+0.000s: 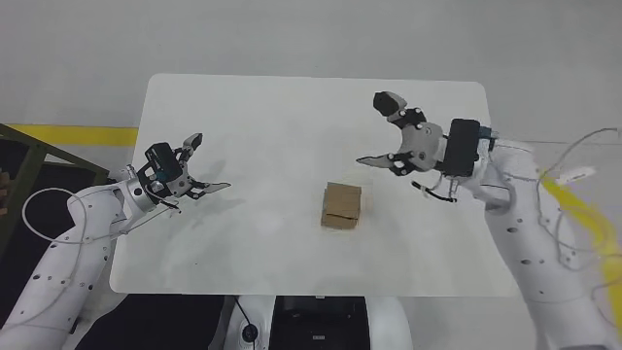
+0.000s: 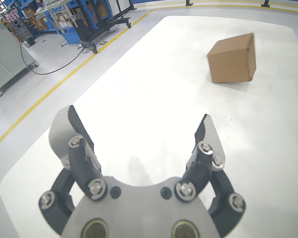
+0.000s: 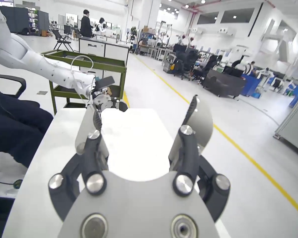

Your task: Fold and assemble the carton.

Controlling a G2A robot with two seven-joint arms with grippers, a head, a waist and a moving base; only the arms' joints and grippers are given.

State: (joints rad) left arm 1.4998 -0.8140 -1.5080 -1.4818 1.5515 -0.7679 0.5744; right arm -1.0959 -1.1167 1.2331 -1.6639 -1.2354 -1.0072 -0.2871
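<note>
Carton (image 1: 342,204) sits on the white table (image 1: 292,107), a bit right of centre and nearer my edge than the far one. Bare tabletop on all sides of it, nothing touching it. The widest free stretch runs left toward my left arm.

Carton look: plain brown cardboard, already box-shaped with its sides up and top closed. From my left wrist (image 2: 232,59) it stands tilted on the table with one corner turned toward me.

My left pincer (image 1: 212,163) is spread wide and holds nothing. It's over the table's left part near that edge, well apart from the carton, with bare table between the fingers (image 2: 138,112).

My right pincer (image 1: 371,130) is also spread wide and empty. It's over the right part of the table, beyond the carton and not touching it (image 3: 144,105).
</note>
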